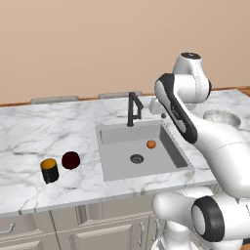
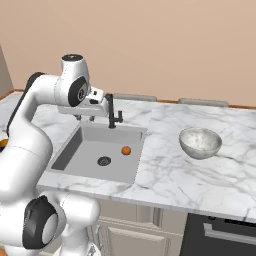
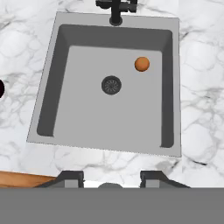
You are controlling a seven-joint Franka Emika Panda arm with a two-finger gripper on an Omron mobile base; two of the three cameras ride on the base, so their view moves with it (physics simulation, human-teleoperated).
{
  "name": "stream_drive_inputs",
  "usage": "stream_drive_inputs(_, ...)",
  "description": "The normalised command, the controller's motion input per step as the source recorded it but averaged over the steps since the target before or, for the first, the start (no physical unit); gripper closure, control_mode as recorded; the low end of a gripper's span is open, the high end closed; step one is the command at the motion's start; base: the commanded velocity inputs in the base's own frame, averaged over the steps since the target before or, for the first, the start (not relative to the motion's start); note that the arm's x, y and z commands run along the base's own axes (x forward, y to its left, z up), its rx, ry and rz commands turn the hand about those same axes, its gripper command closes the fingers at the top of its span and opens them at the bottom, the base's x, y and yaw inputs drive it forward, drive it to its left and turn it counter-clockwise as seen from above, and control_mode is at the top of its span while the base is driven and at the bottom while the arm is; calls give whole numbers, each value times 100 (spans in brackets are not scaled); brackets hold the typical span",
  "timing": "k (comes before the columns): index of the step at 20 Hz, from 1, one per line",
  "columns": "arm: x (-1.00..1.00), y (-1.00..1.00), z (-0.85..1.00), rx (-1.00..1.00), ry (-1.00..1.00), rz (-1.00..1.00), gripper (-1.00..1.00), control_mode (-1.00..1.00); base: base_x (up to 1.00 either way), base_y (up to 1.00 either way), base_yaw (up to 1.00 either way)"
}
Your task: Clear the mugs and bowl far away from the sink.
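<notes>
Hand view: parted, empty fingers hover over the sink, orange ball beside the drain.

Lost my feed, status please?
Gripper open, empty, above sink. Mugs left of sink, bowl right, all untouched. Orange ball in basin.
</notes>
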Motion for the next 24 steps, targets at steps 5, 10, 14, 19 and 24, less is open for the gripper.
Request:
stream_drive_inputs(5,0,-1,0,-3,0,0,-100,-100,0,0,0)
stream_drive_inputs(10,-6,9,-4,-1,0,0,-100,-100,0,0,0)
stream_drive_inputs(14,-36,44,-21,9,5,1,-100,-100,0,0,0)
stream_drive_inputs(19,-9,90,-30,16,5,0,-100,-100,0,0,0)
stream_drive_inputs(24,-7,100,-58,20,0,-1,-100,-100,0,0,0)
